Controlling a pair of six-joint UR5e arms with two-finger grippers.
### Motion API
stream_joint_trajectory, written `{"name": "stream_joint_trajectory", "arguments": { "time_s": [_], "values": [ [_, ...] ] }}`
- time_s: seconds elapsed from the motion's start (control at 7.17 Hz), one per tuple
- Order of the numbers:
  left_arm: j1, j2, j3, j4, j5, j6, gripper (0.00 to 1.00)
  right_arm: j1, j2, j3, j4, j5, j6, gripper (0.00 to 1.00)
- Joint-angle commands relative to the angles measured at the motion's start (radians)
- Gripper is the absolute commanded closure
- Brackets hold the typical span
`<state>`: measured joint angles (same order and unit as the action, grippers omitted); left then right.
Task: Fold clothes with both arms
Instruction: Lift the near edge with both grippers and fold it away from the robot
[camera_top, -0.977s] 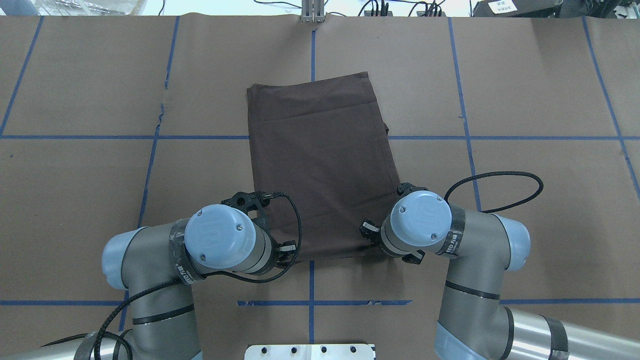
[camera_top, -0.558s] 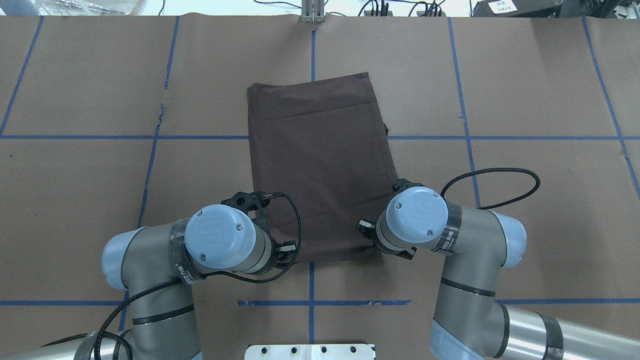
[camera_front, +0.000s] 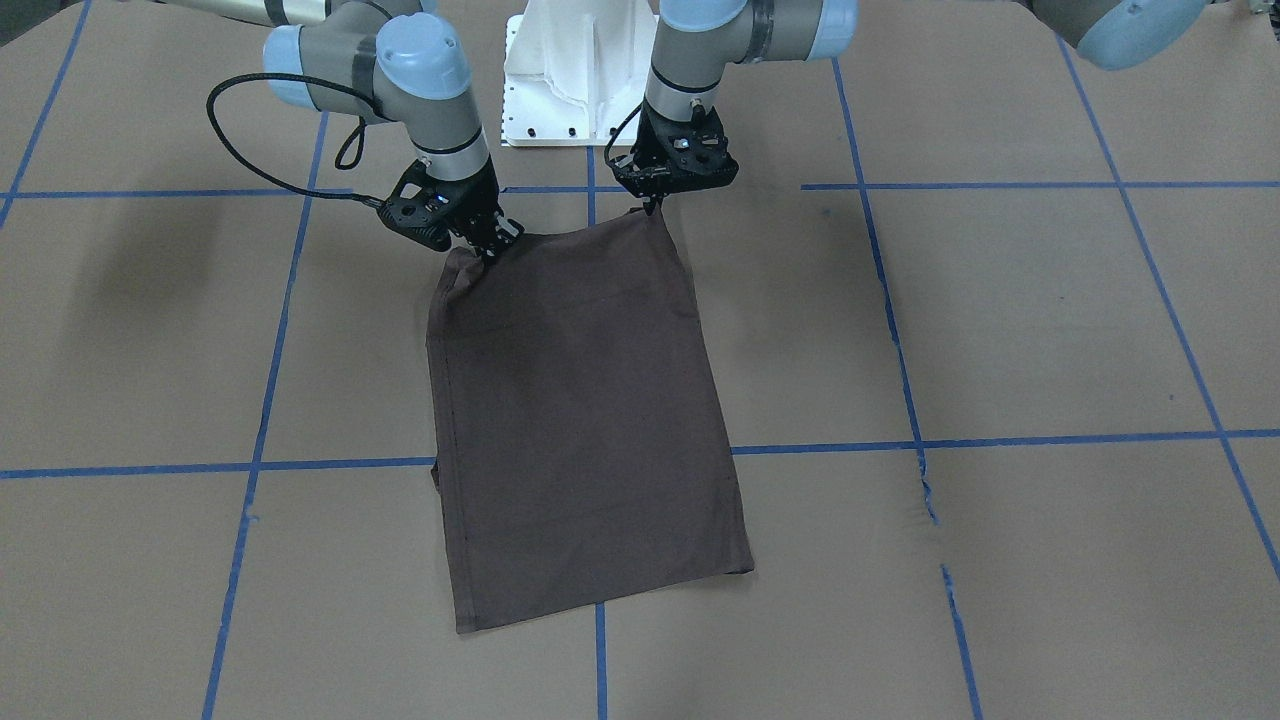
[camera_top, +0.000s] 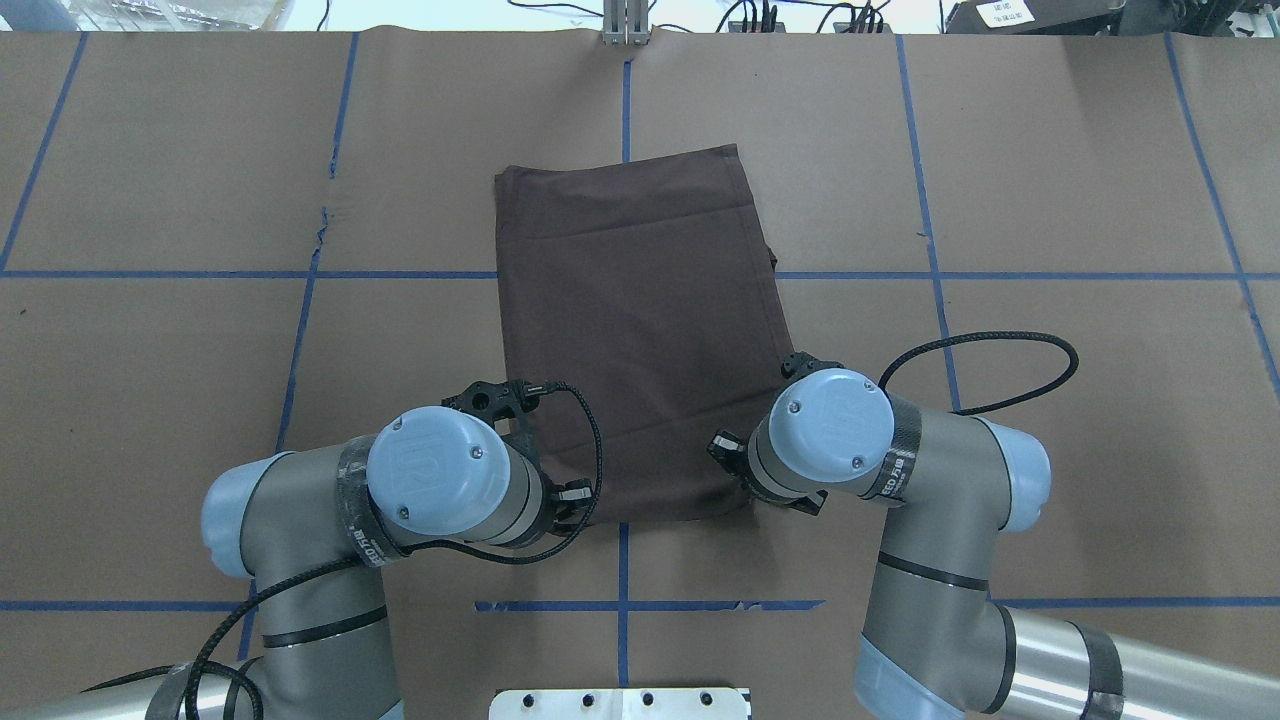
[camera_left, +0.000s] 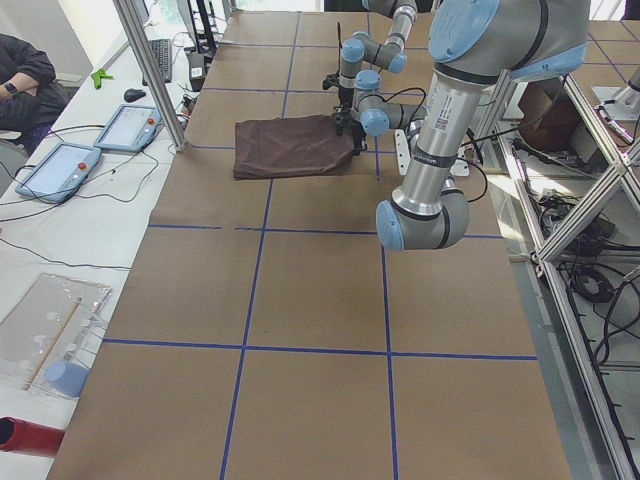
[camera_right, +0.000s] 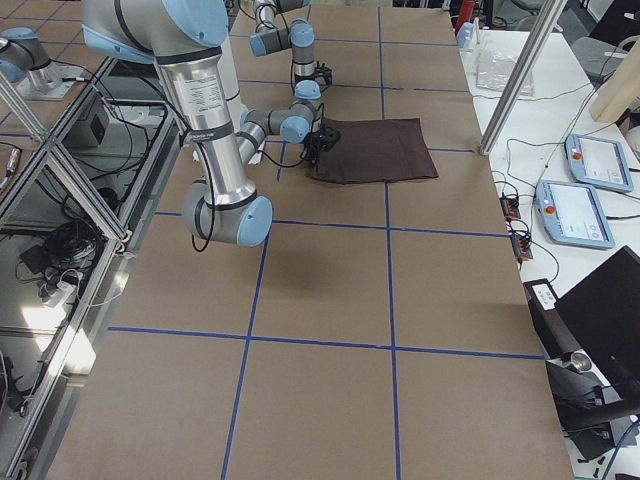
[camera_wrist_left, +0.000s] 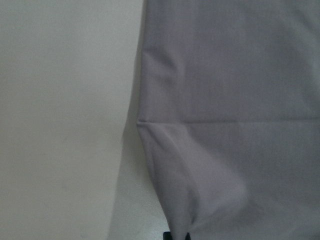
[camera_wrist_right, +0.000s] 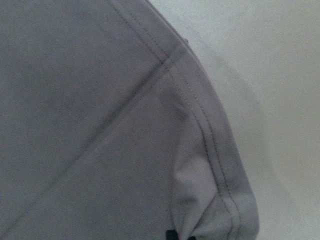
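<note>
T-shirt (camera_front: 590, 400) was lying folded into a long dark brown rectangle around the middle of your paper-covered bench (camera_front: 1000, 320), straddling one of the blue tape lines (camera_front: 1000, 441). Its long sides ran from the robot's edge of the bench out toward the opposite edge, a bit skewed against the tape grid. All you could see was plain fabric, with a stitched hem down one long side and a faint crease across it near the far end.

You had both tools on the short end nearest the robot's edge, one per corner. Your left tool (camera_front: 655, 208) was clenched on the corner on the robot's left, pinched right on the tip of the fabric. Your right tool (camera_front: 490, 245) was clenched on the other corner, where the hem bunched up a little.

Both wrist cams backed that up, with the cloth pulled into a small peak right at the bottom of each shot. Those two corners looked raised a touch off the paper, and the rest of the shirt was flat on the bench. Both arms came in from the robot's edge, wrists pointing down over the corners.
</note>
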<state>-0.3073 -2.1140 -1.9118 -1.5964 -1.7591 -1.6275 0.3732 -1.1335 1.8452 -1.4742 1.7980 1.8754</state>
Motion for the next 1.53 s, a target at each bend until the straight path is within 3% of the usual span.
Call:
{"name": "stream_joint_trajectory", "arguments": {
  "time_s": [0.0,0.28,0.7,0.84,1.12,1.4],
  "values": [
    [0.011,0.012,-0.109,0.087,-0.002,0.000,1.00,0.004,-0.012,0.086,-0.001,0.088,0.004,1.00],
    [0.074,0.127,-0.220,0.088,0.000,-0.002,1.00,-0.042,-0.055,0.181,-0.001,0.135,0.007,1.00],
    [0.091,0.114,-0.233,0.081,-0.013,0.000,1.00,-0.027,-0.045,0.148,0.006,0.120,0.005,1.00],
    [0.064,0.088,-0.230,0.079,-0.010,0.002,1.00,0.031,-0.038,0.135,0.011,0.121,-0.004,1.00],
    [-0.111,0.045,-0.204,0.066,-0.042,0.116,1.00,0.189,0.001,0.089,0.009,0.167,-0.079,1.00],
    [-0.261,-0.007,-0.015,-0.084,-0.130,0.136,1.00,0.288,0.118,-0.045,0.009,0.236,-0.102,1.00]
  ]
}}
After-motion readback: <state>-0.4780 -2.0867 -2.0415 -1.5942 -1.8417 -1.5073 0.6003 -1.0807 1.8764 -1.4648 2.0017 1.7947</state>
